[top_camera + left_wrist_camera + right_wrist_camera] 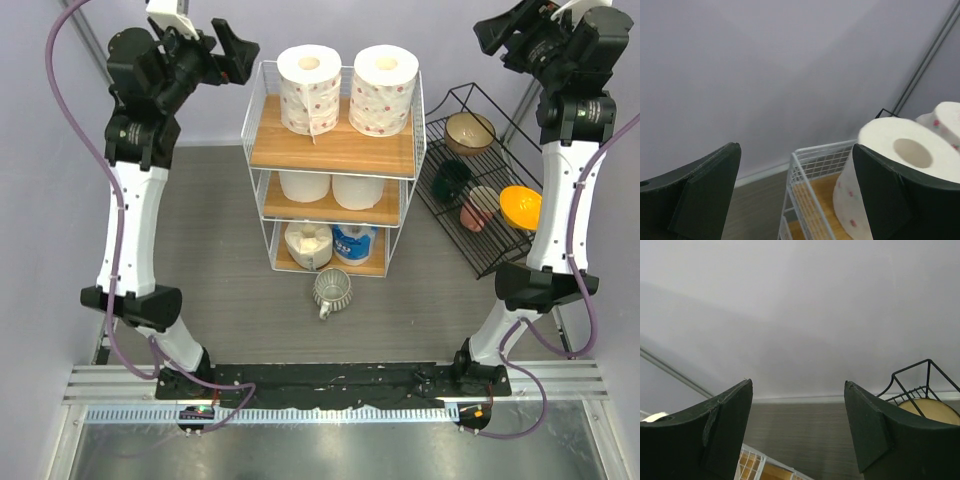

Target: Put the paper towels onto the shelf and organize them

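Observation:
The white wire shelf (262, 110) with three wooden boards stands mid-table. Two red-dotted paper towels (308, 90) (383, 90) stand on the top board. Two plain white rolls (305, 186) (357, 190) sit on the middle board. A cream ragged roll (308, 244) and a blue-wrapped roll (354, 243) sit on the bottom board. My left gripper (228, 48) is open and empty, raised left of the shelf top; its wrist view shows the shelf corner (796, 159) and a dotted roll (910, 150). My right gripper (495, 35) is open and empty, raised at the far right.
A grey-and-white striped mug (332, 291) stands on the table in front of the shelf. A black wire rack (470, 260) with several bowls, one orange (521, 207), stands at the right; its corner shows in the right wrist view (920, 370).

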Robot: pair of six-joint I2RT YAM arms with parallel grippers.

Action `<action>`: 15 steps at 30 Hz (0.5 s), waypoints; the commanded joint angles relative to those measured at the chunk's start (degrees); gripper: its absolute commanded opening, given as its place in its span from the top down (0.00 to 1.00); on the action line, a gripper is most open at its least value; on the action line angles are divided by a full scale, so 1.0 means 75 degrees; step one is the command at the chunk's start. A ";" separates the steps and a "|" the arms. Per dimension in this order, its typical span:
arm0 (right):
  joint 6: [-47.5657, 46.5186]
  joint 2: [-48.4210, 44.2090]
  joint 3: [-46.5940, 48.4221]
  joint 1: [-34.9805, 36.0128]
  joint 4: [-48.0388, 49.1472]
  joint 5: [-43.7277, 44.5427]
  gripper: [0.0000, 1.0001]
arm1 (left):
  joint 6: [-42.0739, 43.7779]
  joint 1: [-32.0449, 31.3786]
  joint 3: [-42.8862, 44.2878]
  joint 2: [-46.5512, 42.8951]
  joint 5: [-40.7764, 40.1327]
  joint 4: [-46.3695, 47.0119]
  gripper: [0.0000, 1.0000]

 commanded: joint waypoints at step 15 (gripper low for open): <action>-0.1356 0.0124 0.0654 0.1210 -0.0762 -0.0212 0.21 | -0.1205 0.1333 -0.0171 0.0010 0.2903 0.0297 0.02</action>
